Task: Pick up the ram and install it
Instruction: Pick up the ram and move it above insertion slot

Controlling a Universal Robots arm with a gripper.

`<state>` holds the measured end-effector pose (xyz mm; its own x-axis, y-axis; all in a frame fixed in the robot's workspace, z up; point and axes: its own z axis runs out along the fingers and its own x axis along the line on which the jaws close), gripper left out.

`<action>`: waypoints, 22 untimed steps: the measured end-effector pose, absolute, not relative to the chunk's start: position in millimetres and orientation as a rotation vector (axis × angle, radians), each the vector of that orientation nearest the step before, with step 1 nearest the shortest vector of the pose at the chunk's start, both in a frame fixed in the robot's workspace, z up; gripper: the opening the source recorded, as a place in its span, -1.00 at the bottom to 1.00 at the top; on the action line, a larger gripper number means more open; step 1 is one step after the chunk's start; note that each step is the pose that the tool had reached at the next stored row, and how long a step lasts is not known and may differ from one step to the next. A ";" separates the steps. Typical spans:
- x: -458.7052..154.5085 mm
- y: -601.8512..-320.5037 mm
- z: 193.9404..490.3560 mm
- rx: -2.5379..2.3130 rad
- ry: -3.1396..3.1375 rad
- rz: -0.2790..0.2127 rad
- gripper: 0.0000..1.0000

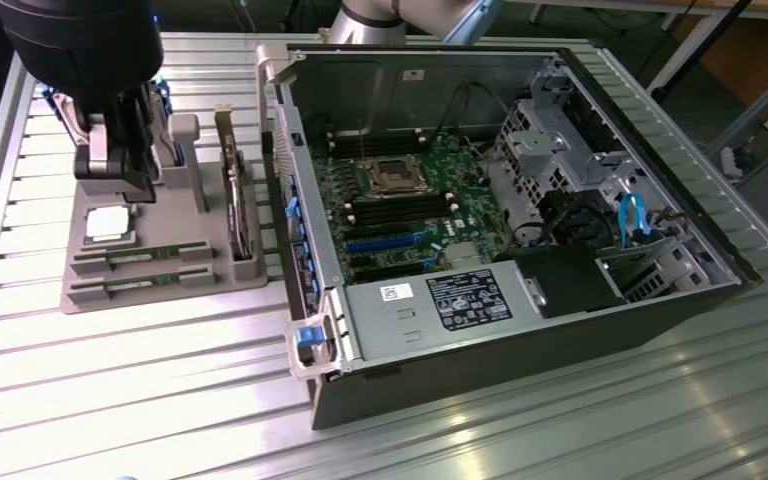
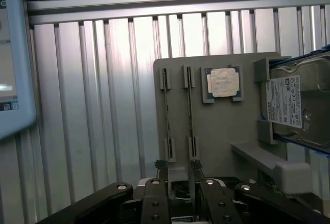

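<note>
Ram [image 2: 190,111] stood on edge, untouched, one of two sticks slotted along the grey holder's [image 2: 221,136] edge farthest from the hard drive [image 2: 296,105], probably so fingers could straddle it. Just beside lay the CPU [image 2: 223,83]. The gripper [image 2: 178,168] hovered above the holder, jaws part open and empty.

A robotics lab bench — ribbed aluminium table [image 1: 117,380], opened computer case [image 1: 398,85], grey parts fixture [image 1: 144,270].
</note>
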<state>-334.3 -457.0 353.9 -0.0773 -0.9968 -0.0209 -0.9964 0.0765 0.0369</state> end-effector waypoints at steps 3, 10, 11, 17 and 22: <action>-334.3 -458.3 352.3 2.127 -2.298 -0.065 -0.42; -334.3 -460.6 349.5 2.127 -2.298 -0.065 -0.42; -334.3 -461.2 348.8 2.127 -2.298 -0.065 -0.42; -334.3 -463.1 346.2 2.127 -2.298 -0.065 -0.42; -334.3 -464.2 343.1 2.127 -2.298 -0.065 -0.42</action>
